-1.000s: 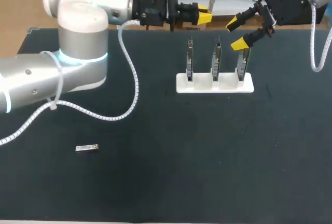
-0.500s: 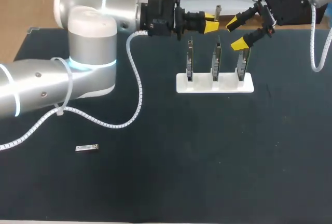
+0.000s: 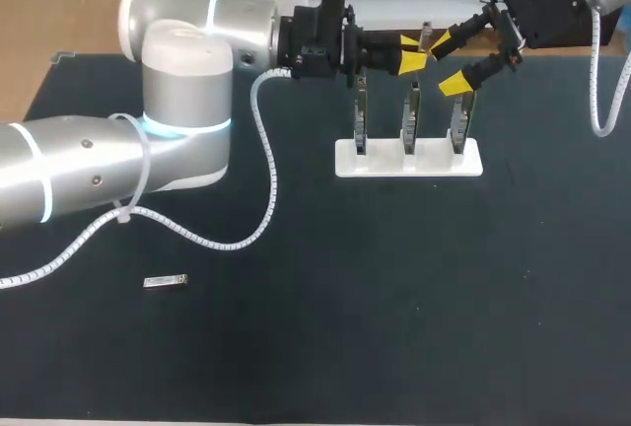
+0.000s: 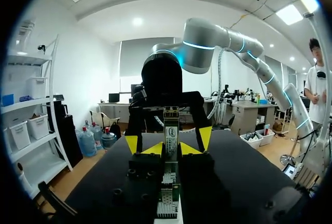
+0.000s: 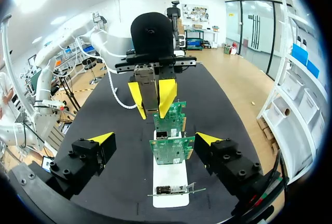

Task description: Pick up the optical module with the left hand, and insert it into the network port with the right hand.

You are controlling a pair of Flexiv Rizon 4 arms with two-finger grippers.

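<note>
Our left claw is clamped on the optical module, up over the tabletop's far edge. Our right claw faces it close by, fingers spread wide, holding nothing. White stand with three green cards below them. Small metal piece lies near the left edge.

The module sits between the fingers of the left gripper. The right gripper is just ahead of it, facing it. Down below both grippers, a stand rests on the table. Three boards stand in it, side by side. A small part lies on the table, well behind the left gripper.
</note>
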